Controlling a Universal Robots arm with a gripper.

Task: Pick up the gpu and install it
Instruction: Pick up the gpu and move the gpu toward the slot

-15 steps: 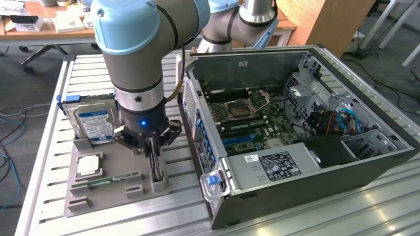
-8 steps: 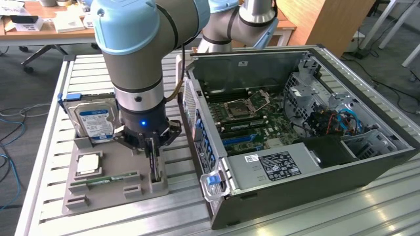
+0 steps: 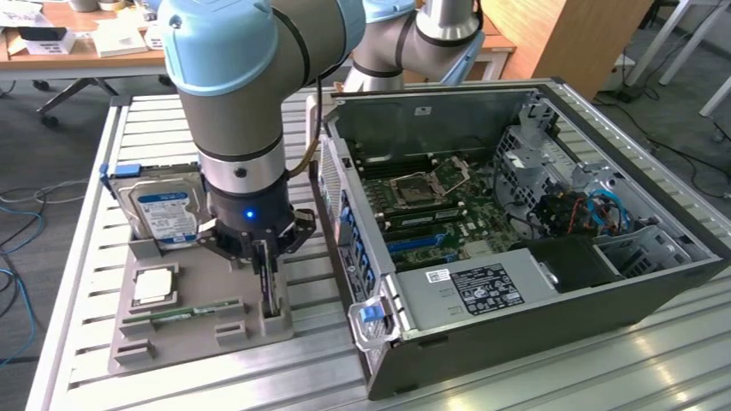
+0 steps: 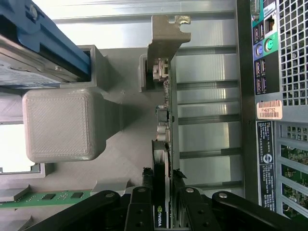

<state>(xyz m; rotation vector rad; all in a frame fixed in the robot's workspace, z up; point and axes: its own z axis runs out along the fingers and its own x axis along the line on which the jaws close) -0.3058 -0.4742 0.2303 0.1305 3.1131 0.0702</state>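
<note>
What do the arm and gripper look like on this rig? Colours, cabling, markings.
The arm has grey tubular links with light-blue joint caps. A dark cable runs down its side. The wrist end is black with a lit blue light. The gripper is black, with jointed linkage fingers and silver pivot pins.

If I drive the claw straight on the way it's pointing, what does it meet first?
The gpu: it stands on edge in the gray holder tray, with the claw closed around it. Going further would likely press the claw's body onto the card's top edge, though depth is unclear.
</note>
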